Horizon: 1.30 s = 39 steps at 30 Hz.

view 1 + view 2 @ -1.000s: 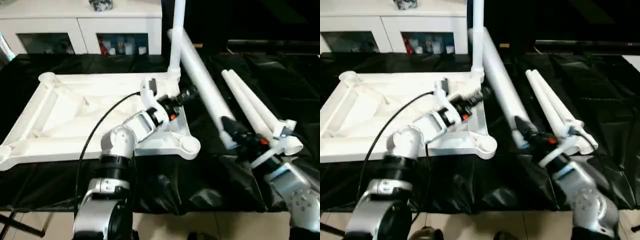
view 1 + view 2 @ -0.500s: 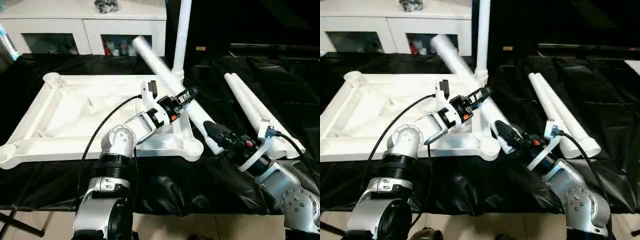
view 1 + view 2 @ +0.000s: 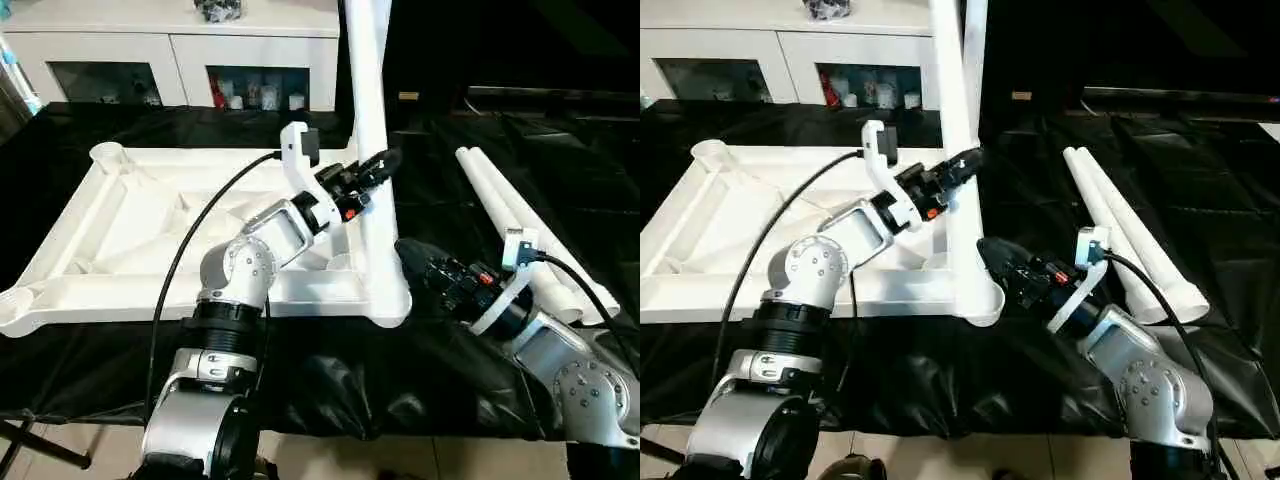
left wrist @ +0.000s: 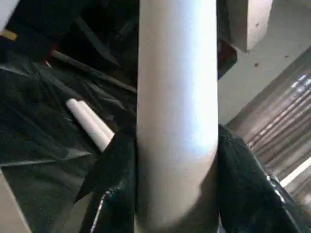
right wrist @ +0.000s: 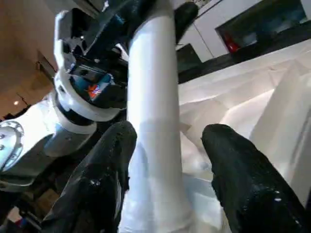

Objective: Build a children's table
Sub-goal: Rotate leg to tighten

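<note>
The big white ribbed plastic tabletop [image 3: 130, 230] lies underside-up on the black-draped bench. A long white tapered tubular leg [image 3: 372, 150] is held up over its near right corner socket — light, stiff, slick, best held low. The left gripper [image 3: 372, 172] clasps it mid-shaft; the right gripper [image 5: 167, 160] brackets its base, fingers apart.

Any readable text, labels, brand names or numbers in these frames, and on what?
None can be read.
White cabinet: items behind its glass doors are too small for any label to be read.
Left pincer: a small red and blue mark on its body, too blurred to read.
Table top and legs: no print.
</note>
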Available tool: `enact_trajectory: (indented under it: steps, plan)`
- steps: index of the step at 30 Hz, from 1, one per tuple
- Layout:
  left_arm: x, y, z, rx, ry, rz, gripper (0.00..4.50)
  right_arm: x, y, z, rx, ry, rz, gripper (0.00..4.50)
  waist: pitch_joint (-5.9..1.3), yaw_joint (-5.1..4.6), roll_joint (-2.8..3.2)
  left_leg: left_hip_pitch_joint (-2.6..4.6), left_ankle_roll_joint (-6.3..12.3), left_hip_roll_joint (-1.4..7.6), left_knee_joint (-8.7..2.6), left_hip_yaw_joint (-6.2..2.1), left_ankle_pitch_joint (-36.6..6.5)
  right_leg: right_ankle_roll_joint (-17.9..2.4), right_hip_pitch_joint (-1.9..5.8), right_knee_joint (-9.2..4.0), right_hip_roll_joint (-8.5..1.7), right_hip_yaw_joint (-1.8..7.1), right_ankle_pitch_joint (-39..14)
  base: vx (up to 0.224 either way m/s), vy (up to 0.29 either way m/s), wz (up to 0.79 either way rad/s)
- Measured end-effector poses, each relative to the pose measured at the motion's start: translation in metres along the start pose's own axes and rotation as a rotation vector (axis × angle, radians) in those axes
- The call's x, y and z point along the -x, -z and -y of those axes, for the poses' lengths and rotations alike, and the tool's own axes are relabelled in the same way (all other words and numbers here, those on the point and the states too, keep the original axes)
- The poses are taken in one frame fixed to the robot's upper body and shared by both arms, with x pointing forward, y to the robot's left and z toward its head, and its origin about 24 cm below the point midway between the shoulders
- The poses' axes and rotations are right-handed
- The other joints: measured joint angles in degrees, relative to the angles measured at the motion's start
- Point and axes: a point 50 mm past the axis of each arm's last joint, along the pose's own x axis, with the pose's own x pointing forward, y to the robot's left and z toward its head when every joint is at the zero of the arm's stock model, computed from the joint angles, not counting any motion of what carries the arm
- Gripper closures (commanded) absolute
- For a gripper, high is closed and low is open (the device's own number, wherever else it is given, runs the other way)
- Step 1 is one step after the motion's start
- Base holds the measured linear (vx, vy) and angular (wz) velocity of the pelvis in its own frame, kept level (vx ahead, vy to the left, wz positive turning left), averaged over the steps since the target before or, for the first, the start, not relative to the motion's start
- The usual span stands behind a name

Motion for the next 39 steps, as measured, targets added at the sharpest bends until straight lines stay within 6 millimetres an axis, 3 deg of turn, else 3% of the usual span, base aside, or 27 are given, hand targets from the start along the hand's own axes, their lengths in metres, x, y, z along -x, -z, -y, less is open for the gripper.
enact_trajectory:
  steps: [9,17,23,28,30,33,39]
  plan:
    - [0.004,-0.019,0.005,-0.16,-0.009,0.051,2.66,0.0,-0.01,-0.002,0.041,-0.047,-0.033,0.74,-0.02,0.3,-0.03,-0.06,-0.01,0.04,0.0,-0.02,0.0,0.11,-0.11,0.48,-0.03,-0.04,0.05,0.0,0.0,0.0]
    - [0.003,-0.022,0.01,-0.213,-0.014,0.078,2.66,-0.017,-0.031,-0.007,0.14,-0.079,-0.088,0.08,-0.06,0.23,-0.12,-0.06,-0.02,0.05,0.04,0.0,0.01,0.14,-0.17,0.7,-0.05,-0.03,0.03,0.0,0.0,0.0]
    - [-0.002,-0.02,0.014,-0.299,-0.071,0.079,2.66,-0.038,-0.025,-0.012,0.262,-0.066,-0.225,0.0,-0.05,0.19,-0.17,-0.06,-0.03,0.05,0.05,-0.02,0.01,0.16,-0.17,0.76,-0.05,-0.03,0.02,0.0,0.0,0.0]
    - [-0.006,-0.02,0.014,-0.368,-0.159,0.114,2.66,-0.081,-0.02,-0.011,0.345,0.052,-0.242,0.0,-0.05,-1.02,-0.39,-0.12,-0.04,0.05,0.05,-0.03,0.02,0.16,-0.25,0.76,-0.05,-0.03,0.02,0.0,0.0,0.0]
    - [-0.008,-0.018,0.016,-0.377,-0.157,0.115,2.66,-0.089,-0.02,-0.01,0.348,0.074,-0.231,0.0,-0.03,-0.98,-0.68,-0.17,-0.04,0.05,0.05,-0.04,0.02,0.16,-0.25,0.77,-0.05,-0.04,0.02,0.0,0.0,0.0]
    - [-0.006,-0.02,0.014,-0.412,-0.171,0.112,2.66,-0.09,-0.02,-0.009,0.345,0.076,-0.227,0.0,-0.02,-0.92,-1.06,-0.21,-0.04,0.04,0.06,-0.03,0.02,0.16,-0.24,0.76,-0.05,0.0,0.02,0.0,0.0,0.0]
    - [0.0,-0.026,0.015,-0.444,-0.08,0.099,2.66,-0.083,-0.026,-0.012,0.307,-0.062,-0.227,0.0,-0.02,-0.72,-1.11,-0.21,-0.04,0.06,0.05,0.0,0.02,0.21,-0.25,0.86,-0.05,0.05,-0.02,0.0,0.0,0.0]
